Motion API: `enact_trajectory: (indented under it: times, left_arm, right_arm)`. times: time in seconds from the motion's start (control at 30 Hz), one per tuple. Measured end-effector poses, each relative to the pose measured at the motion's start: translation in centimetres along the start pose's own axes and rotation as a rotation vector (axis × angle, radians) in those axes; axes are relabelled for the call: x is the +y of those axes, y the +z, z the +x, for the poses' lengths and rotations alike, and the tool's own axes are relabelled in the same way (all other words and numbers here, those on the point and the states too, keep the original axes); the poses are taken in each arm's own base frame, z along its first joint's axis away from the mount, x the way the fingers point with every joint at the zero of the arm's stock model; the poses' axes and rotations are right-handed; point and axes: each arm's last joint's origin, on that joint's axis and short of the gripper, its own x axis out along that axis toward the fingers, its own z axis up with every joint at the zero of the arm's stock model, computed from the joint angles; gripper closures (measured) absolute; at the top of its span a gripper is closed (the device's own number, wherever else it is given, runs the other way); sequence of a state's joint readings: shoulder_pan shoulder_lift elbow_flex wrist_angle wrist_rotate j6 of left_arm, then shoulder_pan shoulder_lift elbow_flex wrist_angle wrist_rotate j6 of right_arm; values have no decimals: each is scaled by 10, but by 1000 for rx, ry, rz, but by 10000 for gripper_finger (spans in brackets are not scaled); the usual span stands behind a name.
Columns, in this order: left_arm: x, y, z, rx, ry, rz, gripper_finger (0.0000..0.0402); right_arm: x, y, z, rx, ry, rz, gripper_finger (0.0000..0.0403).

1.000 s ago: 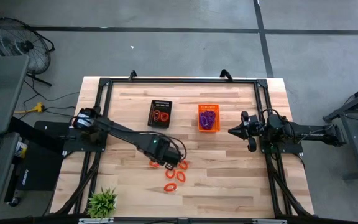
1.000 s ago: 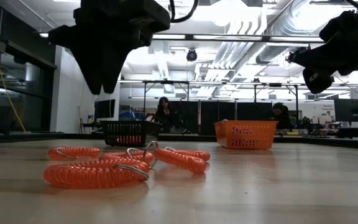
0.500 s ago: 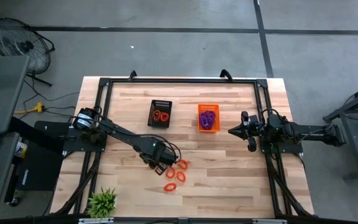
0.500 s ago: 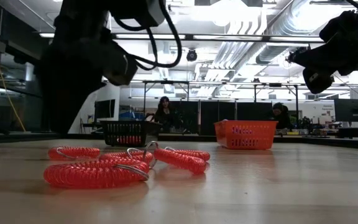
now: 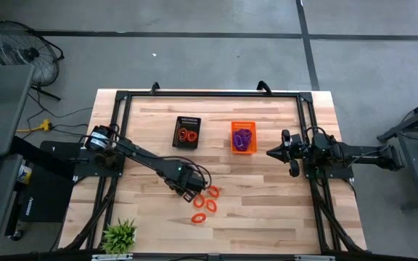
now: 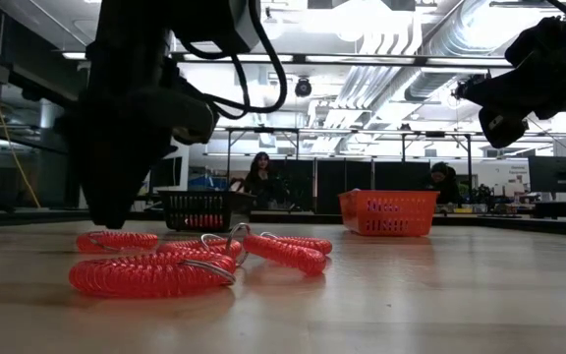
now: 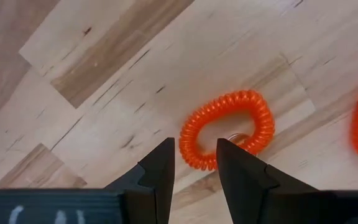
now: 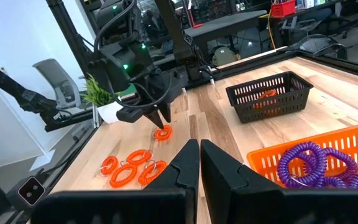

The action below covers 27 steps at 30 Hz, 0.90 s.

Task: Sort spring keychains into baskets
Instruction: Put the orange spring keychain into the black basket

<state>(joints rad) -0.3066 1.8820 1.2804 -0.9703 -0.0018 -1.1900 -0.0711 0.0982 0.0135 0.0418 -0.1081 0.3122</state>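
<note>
left gripper [image 7: 192, 163]: low over the wooden table [image 5: 267, 210], its two fingers apart with a gap between them, holding nothing
orange keychain by the left gripper [image 7: 227, 129]: flat on the table right at the fingertips; the near side of the loop sits across the gap between the two fingers; whether the fingers touch it cannot be told
other orange keychains [image 5: 205, 203]: a small bunch lying on the table just past the left gripper, on the side away from its arm; in the low view [image 6: 150, 273] they lie close together and some touch
black basket [image 5: 186, 132]: near the left gripper, further toward the back of the table; it has orange keychains in it
orange basket [image 5: 243, 137]: between the two grippers, near the right one; it has purple keychains [image 8: 309, 163] in it
right gripper [image 8: 200, 163]: up in the air off to the side of the orange basket, fingers pressed together, holding nothing
potted plant [image 5: 119, 235]: at the table's front edge, on the left arm's side
people [image 6: 259, 175]: two, far off in the room behind the table
</note>
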Motion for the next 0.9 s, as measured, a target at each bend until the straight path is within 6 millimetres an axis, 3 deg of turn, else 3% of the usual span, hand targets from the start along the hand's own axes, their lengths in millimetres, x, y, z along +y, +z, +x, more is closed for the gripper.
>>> enact_trajectory:
  times: [0.47,0.9]
  left_arm:
    - [10,23,0,31,-21,36,286]
    - [8,29,0,66,-112,374,286]
  right_arm:
    - [0,0,0,0,0,0,392]
    - [0,0,0,0,0,0,392]
